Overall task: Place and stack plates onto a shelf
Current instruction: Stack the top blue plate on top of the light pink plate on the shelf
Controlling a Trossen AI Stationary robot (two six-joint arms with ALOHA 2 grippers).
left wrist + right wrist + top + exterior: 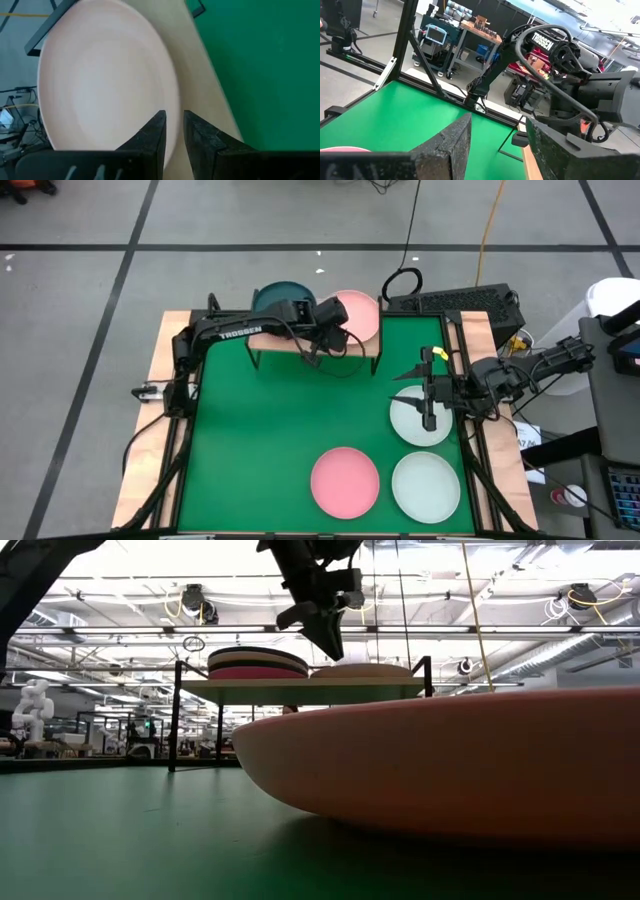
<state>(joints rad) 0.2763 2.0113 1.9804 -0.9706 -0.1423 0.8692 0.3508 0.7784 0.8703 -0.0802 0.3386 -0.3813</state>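
Evidently the step in hand is a release: the left gripper point(338, 330) hangs over the shelf point(365, 346) at the desk's twelve o'clock edge, just above the pale salmon plate point(362, 312) lying on the shelf's right half, and the left wrist view shows its fingers point(152, 135) a narrow gap apart with nothing between them, so the plate seems freshly set down rather than held. Beside it on the shelf's left half sits a stack topped by a dark teal plate point(280, 293); the low view shows that stack point(258, 663) layered in dark, pale and hot-pink bands. The right gripper point(428, 402) hovers with its fingers partly open over a pale mint-white plate point(412, 428) near three o'clock, gripping nothing. Two more plates lie toward five o'clock: a pink plate point(345, 480) and a second pale mint-white plate point(426, 486). Next, by this reading, the left arm should lift clear and a rim grasp should follow. All plates look smooth, matte, round and shallow; the desk point(260, 440) is flat green, the shelf light wood on thin black legs.
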